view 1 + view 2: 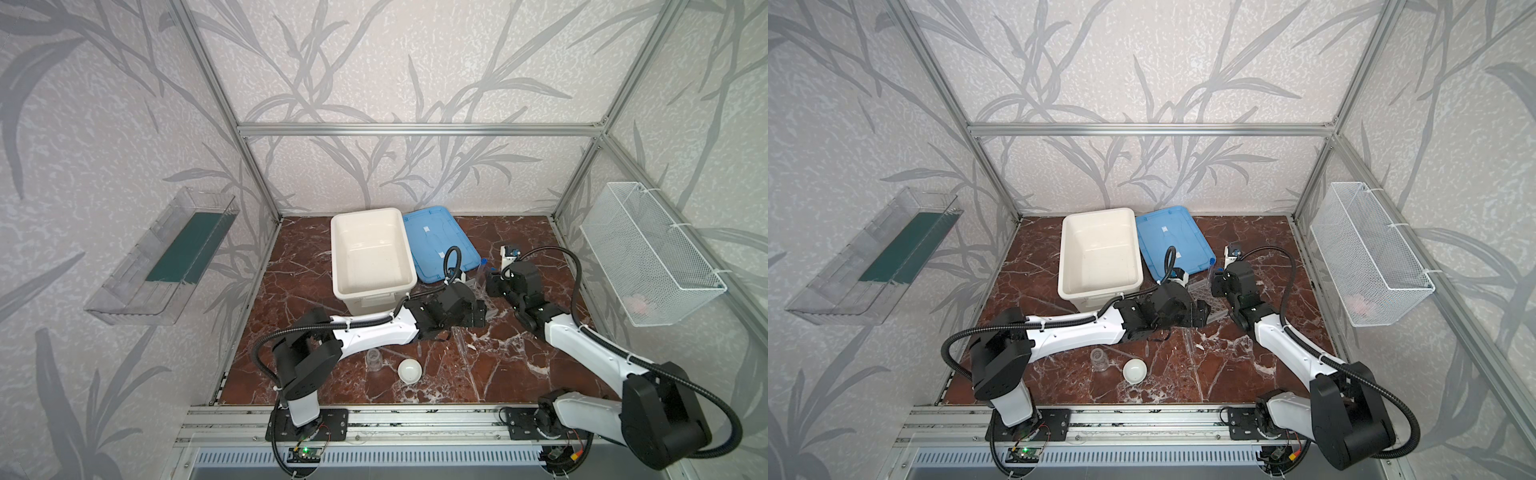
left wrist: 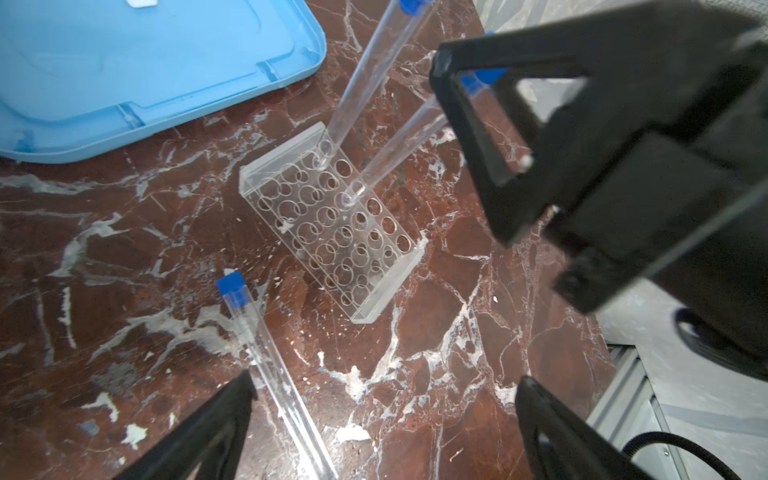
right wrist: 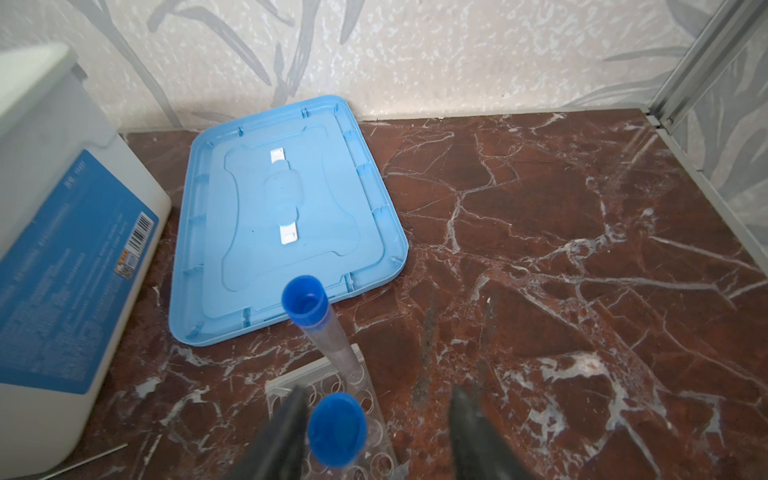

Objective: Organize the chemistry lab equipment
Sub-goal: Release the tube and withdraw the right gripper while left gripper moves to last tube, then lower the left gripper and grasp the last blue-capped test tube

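The clear grid-holed rack lies flat on the marble. Two blue-capped test tubes stand in it: one at its far end, another between the fingers of my right gripper. That gripper is open: one finger is next to the cap, and there is a wide gap to the other. A third tube lies on the table beside one finger of my left gripper, which is open and empty. The glass jar and white dish sit near the front.
The white tub and its blue lid occupy the back of the table, close to the rack. A thin rod lies by the tub. A wire basket hangs on the right wall and a clear shelf on the left wall.
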Available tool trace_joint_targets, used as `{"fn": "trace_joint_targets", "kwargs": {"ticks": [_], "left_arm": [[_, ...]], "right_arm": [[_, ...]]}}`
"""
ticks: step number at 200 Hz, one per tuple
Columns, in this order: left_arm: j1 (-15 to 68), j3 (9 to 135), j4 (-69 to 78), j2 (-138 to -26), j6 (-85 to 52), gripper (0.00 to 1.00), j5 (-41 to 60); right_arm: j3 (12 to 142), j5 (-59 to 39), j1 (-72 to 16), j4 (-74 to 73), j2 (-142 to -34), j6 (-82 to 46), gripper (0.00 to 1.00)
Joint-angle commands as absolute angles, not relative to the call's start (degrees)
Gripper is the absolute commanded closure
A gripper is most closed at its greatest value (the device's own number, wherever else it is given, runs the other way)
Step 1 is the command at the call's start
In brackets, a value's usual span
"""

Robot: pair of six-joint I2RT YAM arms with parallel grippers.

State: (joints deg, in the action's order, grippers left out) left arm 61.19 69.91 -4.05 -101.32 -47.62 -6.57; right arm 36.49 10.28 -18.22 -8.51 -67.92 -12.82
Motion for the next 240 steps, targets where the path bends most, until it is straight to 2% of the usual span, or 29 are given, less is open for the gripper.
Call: {"fn": "trace_joint_targets", "kwargs": {"ticks": [1, 18, 60, 98, 140, 153, 188, 204, 240], "left_arm": [[62.00, 70.20, -11.08, -99.56, -49.53, 0.02, -12.21], [62.18, 70.20, -12.59, -99.74, -50.44, 0.03, -11.25], [63.53, 73.64, -20.25, -103.09, -50.16, 0.10, -9.90], [64.16, 78.72, -27.08, -108.57, -49.41, 0.17, -7.23], [65.03, 83.53, -30.77, -115.30, -49.02, 0.22, -6.06], [65.20, 83.55, -30.90, -116.17, -49.81, 0.30, -6.11], [65.48, 84.94, -33.96, -119.14, -50.57, 0.41, -6.54], [65.57, 85.25, -34.88, -119.81, -50.66, 0.50, -7.56], [65.83, 87.21, -39.23, -121.15, -50.06, 0.59, -10.24]], "right_arm": [[35.83, 11.64, -17.91, -4.12, -61.73, -15.27, 0.23], [37.25, 11.27, -17.37, 3.08, -57.72, -17.96, 0.09], [41.74, 4.79, -16.61, 22.97, -50.33, -21.84, 0.00], [44.00, -3.40, -16.44, 35.72, -46.28, -23.22, 0.00], [42.46, -3.78, -16.39, 40.67, -40.11, -25.21, 0.01], [42.58, -3.78, -16.35, 42.34, -39.58, -25.08, 0.01], [41.92, -4.74, -16.18, 43.41, -38.13, -25.00, 0.01], [41.38, -5.20, -16.17, 42.91, -37.62, -25.22, 0.01], [40.76, -5.02, -16.17, 42.59, -37.70, -24.57, 0.01]]}}
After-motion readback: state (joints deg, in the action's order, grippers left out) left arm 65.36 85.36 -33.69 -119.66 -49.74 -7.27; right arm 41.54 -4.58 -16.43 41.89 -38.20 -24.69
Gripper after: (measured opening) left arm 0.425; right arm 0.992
